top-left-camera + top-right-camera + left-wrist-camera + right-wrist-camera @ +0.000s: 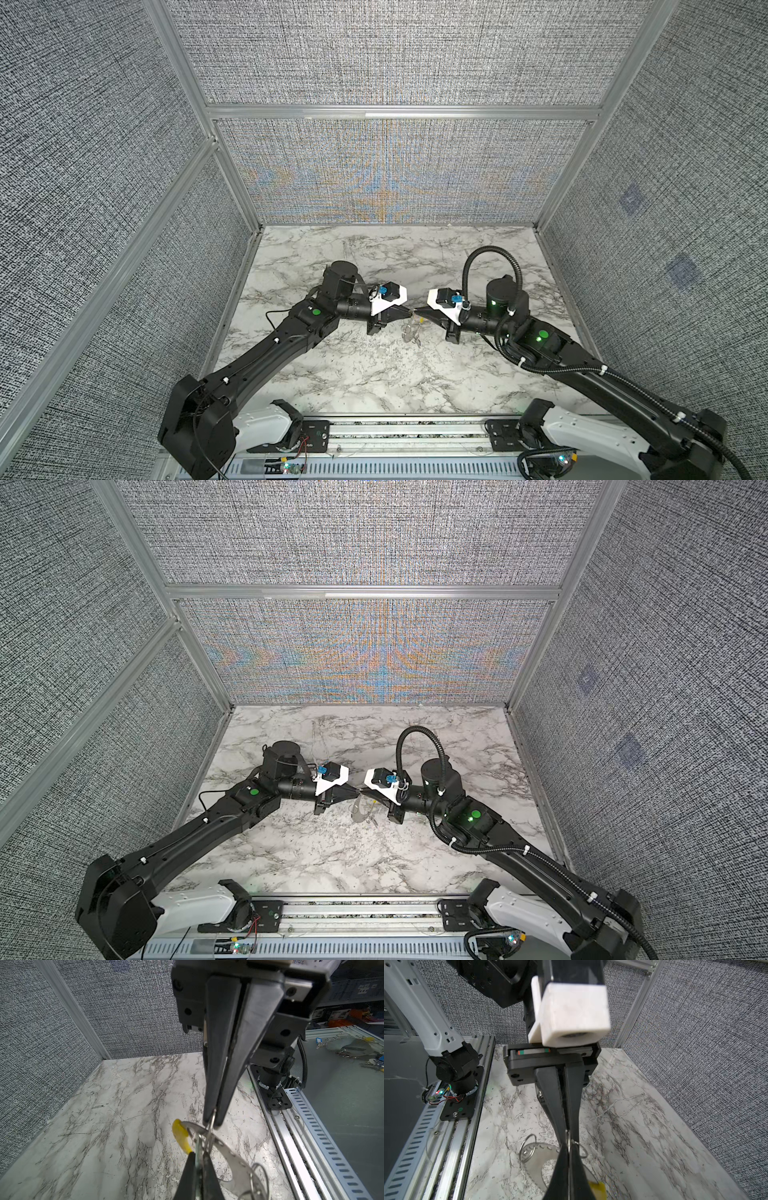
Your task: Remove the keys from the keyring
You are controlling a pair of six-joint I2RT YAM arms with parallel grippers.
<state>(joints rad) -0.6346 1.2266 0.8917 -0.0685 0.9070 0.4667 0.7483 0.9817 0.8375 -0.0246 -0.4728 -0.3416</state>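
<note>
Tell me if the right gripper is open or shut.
Shut. In the left wrist view, the right gripper pinches a thin wire ring, jaws nearly touching.

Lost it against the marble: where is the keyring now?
In both top views the keyring hangs mid-table, just under where the left gripper and right gripper meet tip to tip.

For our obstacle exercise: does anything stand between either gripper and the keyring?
Nothing visible does. The left gripper is shut on the keyring beside its yellow sleeve; the right gripper pinches a wire loop on it.
</note>
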